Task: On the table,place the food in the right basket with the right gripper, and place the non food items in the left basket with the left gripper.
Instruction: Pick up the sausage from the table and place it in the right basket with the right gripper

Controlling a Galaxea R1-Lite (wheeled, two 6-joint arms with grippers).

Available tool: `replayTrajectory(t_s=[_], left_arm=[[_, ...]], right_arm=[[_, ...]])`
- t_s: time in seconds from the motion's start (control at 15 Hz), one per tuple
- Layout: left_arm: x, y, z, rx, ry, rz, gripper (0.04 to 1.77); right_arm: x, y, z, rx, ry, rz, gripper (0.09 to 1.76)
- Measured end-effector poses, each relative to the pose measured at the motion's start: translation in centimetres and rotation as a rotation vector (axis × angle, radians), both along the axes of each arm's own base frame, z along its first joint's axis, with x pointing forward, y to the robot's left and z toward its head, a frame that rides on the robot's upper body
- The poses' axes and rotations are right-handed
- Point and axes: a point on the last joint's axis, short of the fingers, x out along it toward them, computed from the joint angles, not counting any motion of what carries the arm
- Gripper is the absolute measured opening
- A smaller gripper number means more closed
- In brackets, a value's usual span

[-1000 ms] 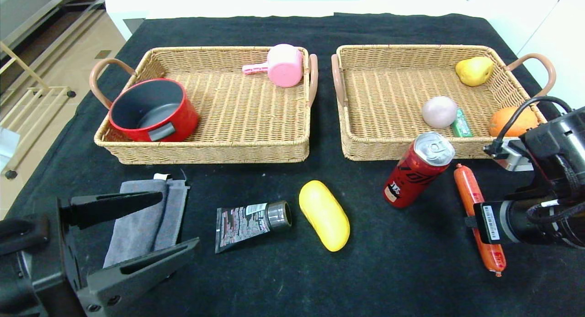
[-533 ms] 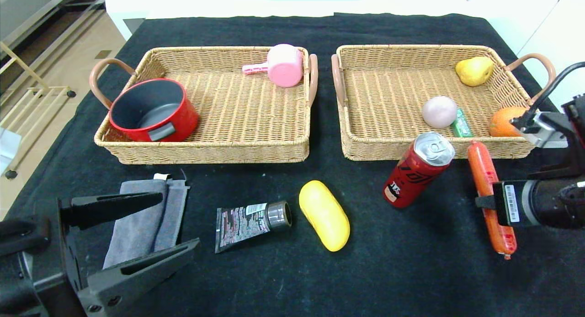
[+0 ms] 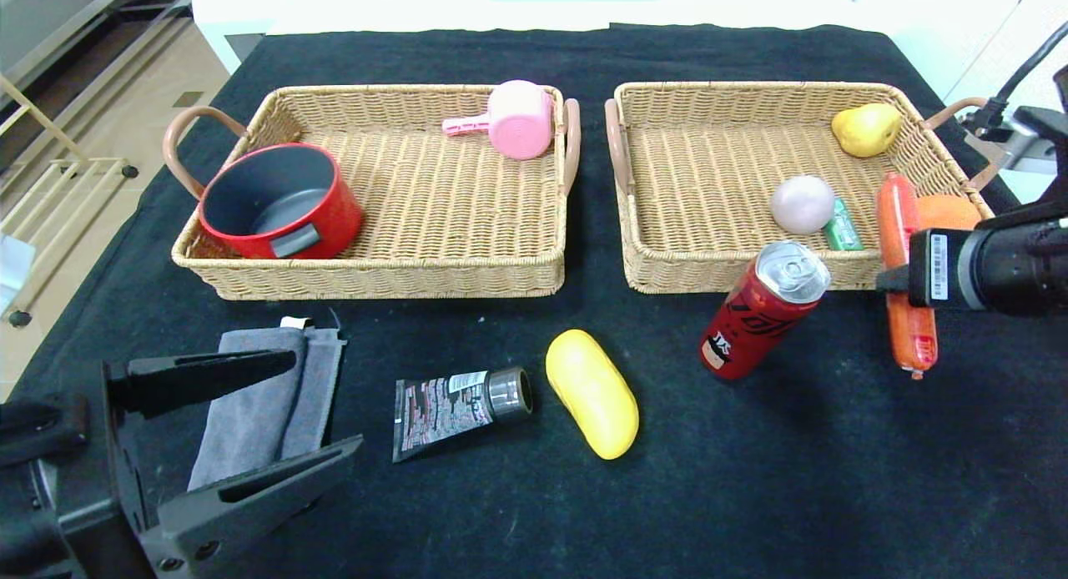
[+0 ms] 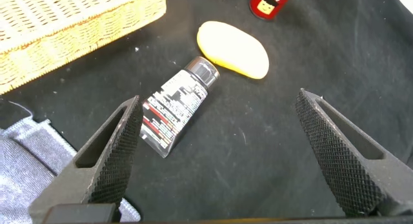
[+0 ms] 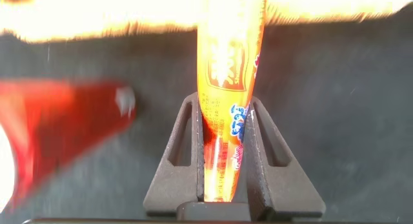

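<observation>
Above the front right corner of the right basket (image 3: 709,166), my right gripper (image 3: 897,280) pinches the sausage stick (image 3: 903,270) near its middle, both thin fingers (image 5: 187,156) pressed against its sides. I see the stick held clear of the table (image 3: 534,495), one end over the basket's front rim and the other hanging out over the black cloth. Just beside it, the red can (image 3: 763,310) stands tilted on the cloth in front of that basket, close to the front wall. Inside the basket lie a pale round lump (image 3: 802,203), a small green packet (image 3: 843,226) touching it, a yellow pear (image 3: 866,129) in the far right corner and an orange fruit (image 3: 947,212) partly hidden behind the stick.

At the near left, my left gripper (image 3: 242,420) hangs with its long fingers (image 4: 110,162) spread wide, holding nothing, over the folded grey towel (image 3: 259,395). Between those fingers, in the left wrist view, I see the black tube (image 3: 459,402) lying flat on the cloth, its grey cap pointing toward the yellow oblong piece (image 3: 591,392), the two near each other but apart.

Farther back, the left basket (image 3: 434,220) holds a red pot (image 3: 279,200) in its front left corner and a pink scoop (image 3: 513,120) against its far right rim.
</observation>
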Motion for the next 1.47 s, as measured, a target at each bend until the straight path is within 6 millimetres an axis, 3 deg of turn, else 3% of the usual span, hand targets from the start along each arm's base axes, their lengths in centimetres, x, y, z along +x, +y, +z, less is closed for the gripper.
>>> replayTrajectory(t_s=[0.67,1.07,1.47], left_arm=[[0.0,0.0,0.0,0.001,-0.002,0.003,1.72],[0.0,0.0,0.0,0.002,-0.001,0.003,1.72],[0.0,0.0,-0.1,0.003,0.002,0.002,1.72]], right_arm=[[6.3,-2.3,5.2,0.024,-0.193,-0.125,0.44],[9.7,-2.3,4.8,0.021,-0.250,-0.138,0.44],[11.5,-2.2,4.0,0.018,-0.247,-0.147,0.44]])
